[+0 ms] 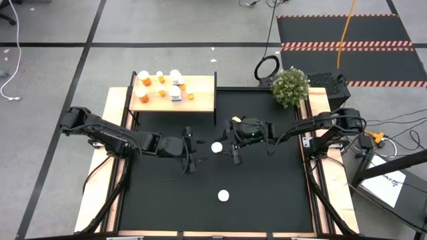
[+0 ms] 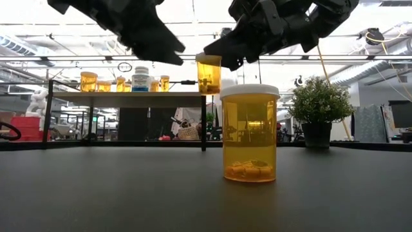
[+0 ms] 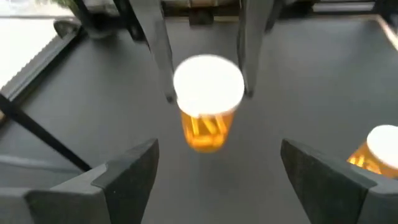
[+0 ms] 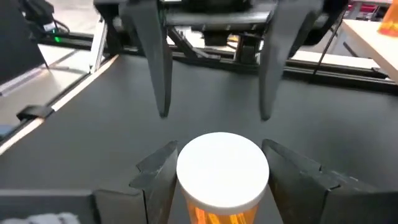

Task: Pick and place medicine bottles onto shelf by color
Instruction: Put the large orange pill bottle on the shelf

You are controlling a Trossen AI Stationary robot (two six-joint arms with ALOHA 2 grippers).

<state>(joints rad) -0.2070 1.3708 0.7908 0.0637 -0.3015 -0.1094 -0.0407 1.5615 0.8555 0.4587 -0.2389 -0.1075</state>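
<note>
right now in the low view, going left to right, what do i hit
shelf with bottles → held orange bottle → near orange bottle on the mat → potted plant

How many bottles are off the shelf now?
2. The first bottle is held above the mat by the right gripper; the second bottle stands on the mat nearer the front. None looks hidden.

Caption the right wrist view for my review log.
Right gripper holds a white-capped orange bottle; left gripper hangs open just beyond.
</note>
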